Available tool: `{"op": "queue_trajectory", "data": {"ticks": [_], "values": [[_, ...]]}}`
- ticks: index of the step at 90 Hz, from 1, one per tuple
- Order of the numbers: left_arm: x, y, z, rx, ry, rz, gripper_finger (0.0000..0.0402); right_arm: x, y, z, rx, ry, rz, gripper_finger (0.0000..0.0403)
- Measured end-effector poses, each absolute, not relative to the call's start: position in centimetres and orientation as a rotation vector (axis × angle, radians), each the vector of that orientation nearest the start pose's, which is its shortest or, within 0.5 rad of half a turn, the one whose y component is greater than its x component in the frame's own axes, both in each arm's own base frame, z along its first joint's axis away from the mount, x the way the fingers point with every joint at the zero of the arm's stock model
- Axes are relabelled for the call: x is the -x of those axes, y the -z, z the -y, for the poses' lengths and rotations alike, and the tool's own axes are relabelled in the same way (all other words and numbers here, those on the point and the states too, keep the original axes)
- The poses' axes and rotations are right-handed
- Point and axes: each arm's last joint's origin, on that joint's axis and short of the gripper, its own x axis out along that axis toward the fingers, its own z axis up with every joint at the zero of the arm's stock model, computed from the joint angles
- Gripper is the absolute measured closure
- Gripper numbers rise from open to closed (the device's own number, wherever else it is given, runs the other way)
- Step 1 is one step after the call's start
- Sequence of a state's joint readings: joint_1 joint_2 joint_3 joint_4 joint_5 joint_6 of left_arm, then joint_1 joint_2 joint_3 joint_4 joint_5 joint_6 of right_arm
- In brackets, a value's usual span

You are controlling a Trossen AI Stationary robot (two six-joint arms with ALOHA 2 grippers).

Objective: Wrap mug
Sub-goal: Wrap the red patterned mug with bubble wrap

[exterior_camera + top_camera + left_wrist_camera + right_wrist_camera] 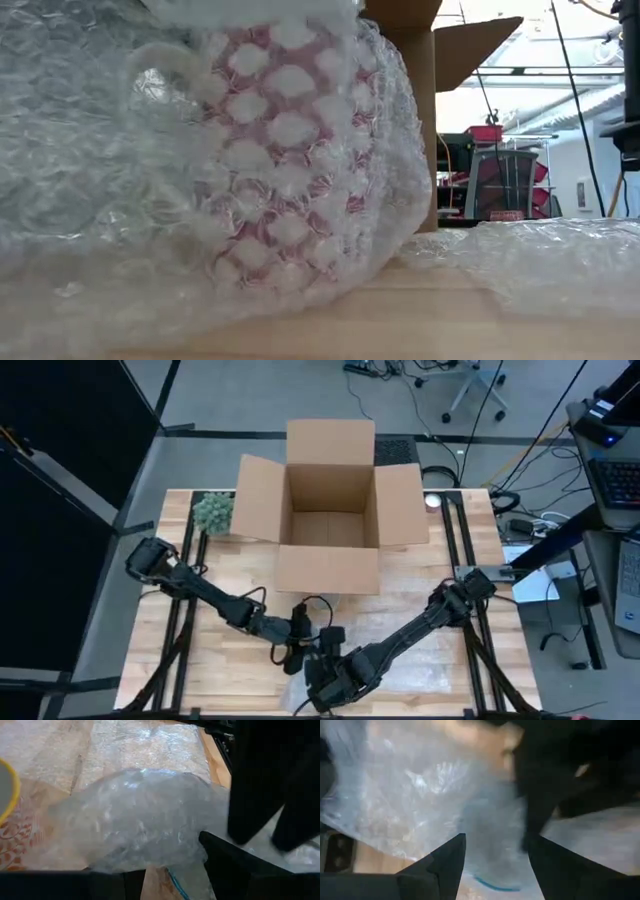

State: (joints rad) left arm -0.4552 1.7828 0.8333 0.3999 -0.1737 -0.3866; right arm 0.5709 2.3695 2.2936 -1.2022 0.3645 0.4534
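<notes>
A pink mug (290, 150) with white spots stands upright on the table near its front edge. Bubble wrap (90, 210) covers it all round, and its handle (158, 72) shows through the wrap. Both grippers meet above it at the table's near middle. My left gripper (296, 645) comes from the left and my right gripper (324, 666) from the right. Each wrist view shows a bunch of the bubble wrap (145, 820) between that gripper's fingers. Neither gripper shows in the low view. My left gripper (170, 870) has a bunched fold of the bubble wrap (172, 855) between its two fingers, coming at it slanting down from the table's left. The rest of the wrap bulges out beyond the fingers over the mug. My right gripper (495, 865) has a bunch of the same bubble wrap (492, 847) between its two fingers, slanting down from the table's right. One layer or several, I cannot tell. The left arm stands dark just beyond it.
An open cardboard box (330, 510) stands at the far middle, with a small green plant (212, 512) at its left. More bubble wrap (440, 670) lies spread flat on the wood at the near right. Black rails run along both table sides.
</notes>
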Motion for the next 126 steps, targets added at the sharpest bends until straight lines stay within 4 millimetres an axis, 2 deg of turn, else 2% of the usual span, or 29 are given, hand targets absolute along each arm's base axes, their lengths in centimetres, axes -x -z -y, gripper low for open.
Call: {"op": "queue_trajectory", "data": {"ticks": [24, 37, 52, 60, 67, 79, 93, 105, 126], "values": [[-31.6, -14.7, 15.0, 0.209, 0.181, -0.569, 0.0235, -41.6, -23.2, -25.5, 0.133, 0.077, -1.159, 0.0206], [-31.6, -14.7, 15.0, 0.209, 0.181, -0.567, 0.0235, -41.2, -24.2, -25.3, 0.128, 0.057, -1.161, 0.0206], [-31.5, -14.7, 15.0, 0.207, 0.182, -0.571, 0.0235, -40.4, -26.2, -24.7, 0.068, 0.017, -1.176, 0.0206], [-31.5, -14.7, 15.0, 0.207, 0.182, -0.572, 0.0235, -40.4, -26.4, -24.8, 0.064, 0.014, -1.166, 0.0206], [-31.5, -14.7, 15.0, 0.208, 0.182, -0.571, 0.0235, -40.8, -25.5, -24.9, 0.071, 0.019, -1.177, 0.0206], [-31.5, -14.7, 15.0, 0.208, 0.182, -0.571, 0.0235, -42.0, -22.7, -24.9, 0.088, 0.040, -1.210, 0.0206], [-31.5, -14.6, 15.0, 0.200, 0.185, -0.575, 0.0235, -42.8, -20.8, -25.0, 0.080, 0.035, -1.228, 0.0206], [-31.4, -14.8, 15.0, 0.203, 0.194, -0.582, 0.0235, -42.8, -20.5, -25.5, 0.080, 0.033, -1.218, 0.0206], [-29.8, -17.5, 14.3, 0.194, 0.222, -0.635, 0.0235, -42.6, -20.5, -26.1, 0.103, 0.011, -1.204, 0.0206]]}}
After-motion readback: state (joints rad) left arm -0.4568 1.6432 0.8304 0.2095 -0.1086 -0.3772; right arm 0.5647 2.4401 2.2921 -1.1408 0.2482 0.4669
